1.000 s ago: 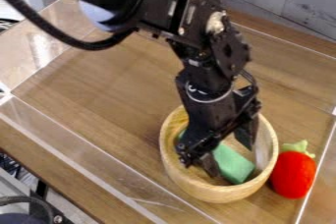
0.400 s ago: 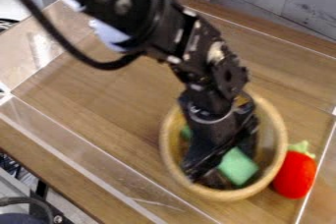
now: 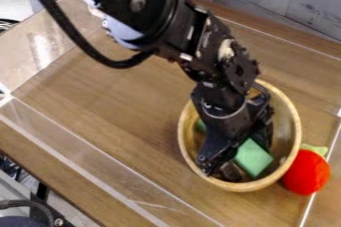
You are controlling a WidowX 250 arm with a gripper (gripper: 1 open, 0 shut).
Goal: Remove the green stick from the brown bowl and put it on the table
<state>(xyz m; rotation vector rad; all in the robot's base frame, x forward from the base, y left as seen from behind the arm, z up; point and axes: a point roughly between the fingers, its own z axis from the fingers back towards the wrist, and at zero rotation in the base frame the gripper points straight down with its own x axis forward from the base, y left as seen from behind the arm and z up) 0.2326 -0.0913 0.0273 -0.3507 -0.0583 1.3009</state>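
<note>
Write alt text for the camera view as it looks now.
The robot's tool reaches down into the round brown bowl, beside the green stick; whether it touches it is unclear. A red strawberry toy sits just outside the rim on the wooden table.

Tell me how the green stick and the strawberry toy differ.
The green stick is flat-sided and mint green; the strawberry toy is rounded and red with a green top. The stick sits inside the brown bowl, while the strawberry toy is outside, beside it.
</note>
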